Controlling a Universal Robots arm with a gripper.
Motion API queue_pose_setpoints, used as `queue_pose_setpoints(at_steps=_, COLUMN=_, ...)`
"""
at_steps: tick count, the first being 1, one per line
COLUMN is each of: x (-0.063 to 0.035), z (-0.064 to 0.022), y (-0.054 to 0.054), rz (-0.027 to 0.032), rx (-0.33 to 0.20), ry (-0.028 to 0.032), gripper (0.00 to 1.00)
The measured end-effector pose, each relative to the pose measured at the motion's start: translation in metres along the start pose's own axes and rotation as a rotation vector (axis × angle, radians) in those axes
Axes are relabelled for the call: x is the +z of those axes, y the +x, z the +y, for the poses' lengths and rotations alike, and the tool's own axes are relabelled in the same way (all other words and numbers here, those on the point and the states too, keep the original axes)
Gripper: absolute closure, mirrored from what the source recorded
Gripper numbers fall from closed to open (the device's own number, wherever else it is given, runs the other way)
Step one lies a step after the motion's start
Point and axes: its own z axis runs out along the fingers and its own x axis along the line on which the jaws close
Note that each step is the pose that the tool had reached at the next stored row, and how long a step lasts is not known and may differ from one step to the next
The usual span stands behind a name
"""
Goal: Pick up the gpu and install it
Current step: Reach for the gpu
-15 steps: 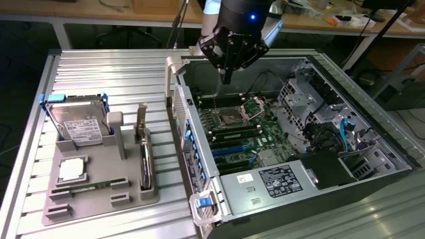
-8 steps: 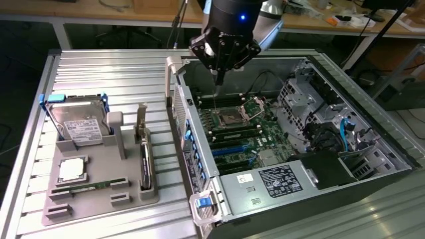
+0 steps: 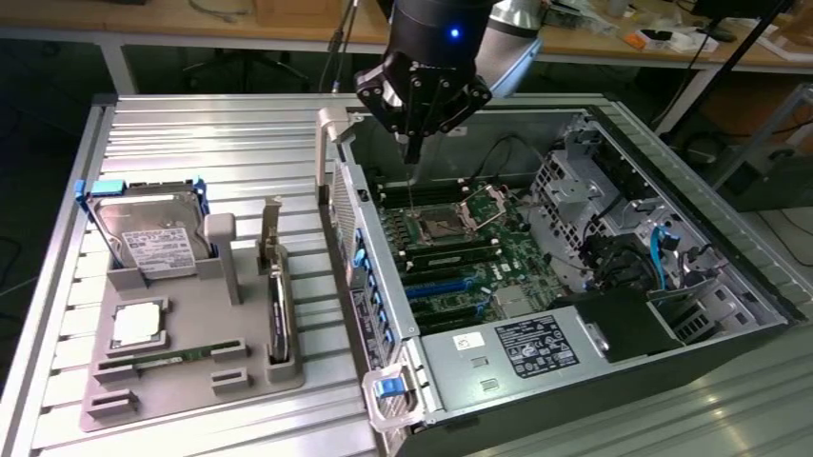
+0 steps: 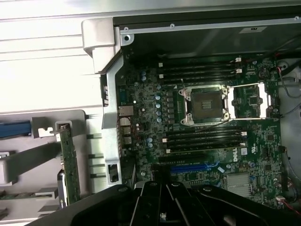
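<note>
Gripper: the gripper (image 3: 410, 143) was shut tight and held nothing.
Gpu: the gpu (image 3: 277, 309) stood on its edge in the gray tray (image 3: 190, 381), well away from the gripper, untouched.
Case: the open case (image 3: 445, 381) sat right under the gripper.

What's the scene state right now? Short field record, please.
pincer: shut, holding nothing, over the motherboard
gpu: on edge in the tray, not yet picked up
case: open, on the exterior view's right of the tray
also in tray: hard drive
</note>
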Motion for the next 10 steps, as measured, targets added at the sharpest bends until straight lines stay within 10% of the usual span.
queue_pose_setpoints(at_steps=10, x=-0.0001, z=-0.0006, y=0.0073, rz=0.0000, rx=0.000, ry=0.0001, gripper=0.89)
